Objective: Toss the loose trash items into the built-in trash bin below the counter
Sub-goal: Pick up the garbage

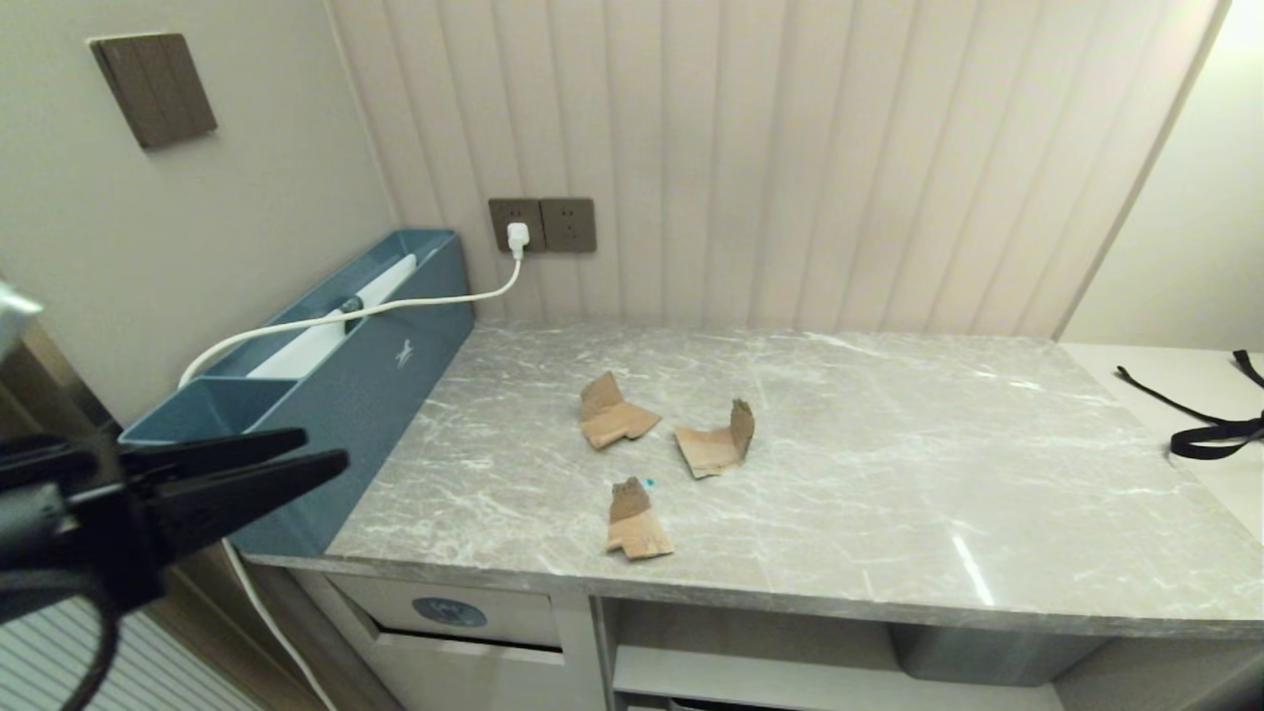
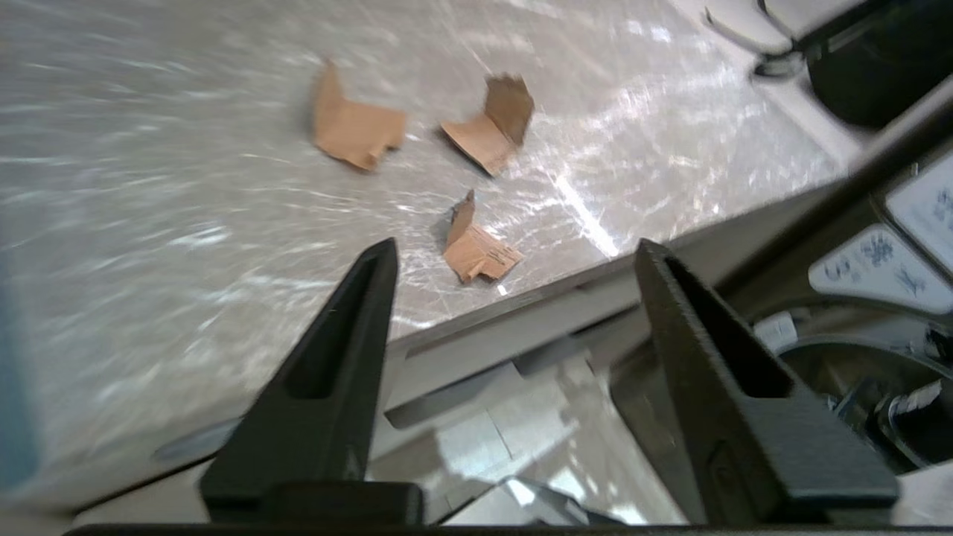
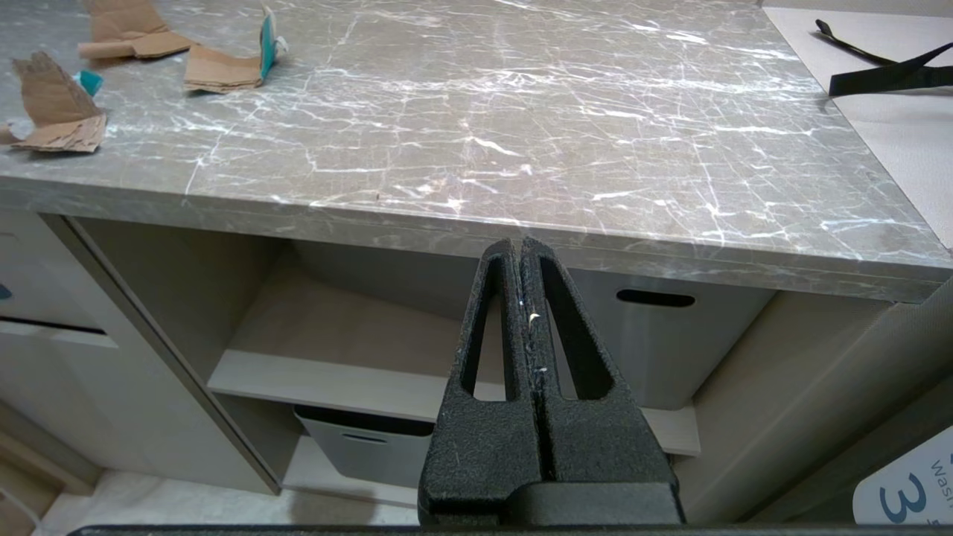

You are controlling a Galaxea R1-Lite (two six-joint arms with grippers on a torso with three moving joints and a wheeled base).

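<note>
Three torn brown cardboard scraps lie apart on the grey marble counter (image 1: 889, 474): one at the back (image 1: 614, 413), one to its right (image 1: 716, 441), one near the front edge (image 1: 637, 520). Under the counter's left end is the trash bin flap (image 1: 449, 611) with its round blue sticker. My left gripper (image 1: 324, 447) hangs off the counter's left front corner, open and empty; in the left wrist view (image 2: 515, 246) the nearest scrap (image 2: 476, 249) lies beyond its fingertips. My right gripper (image 3: 519, 246) is shut and empty, low before the open shelves.
A long blue-teal box (image 1: 346, 336) stands along the counter's left side, with a white cable (image 1: 395, 306) running to a wall socket (image 1: 543, 225). Grey tubs (image 3: 670, 335) sit on the shelves below. A black strap (image 1: 1215, 425) lies on the white surface at right.
</note>
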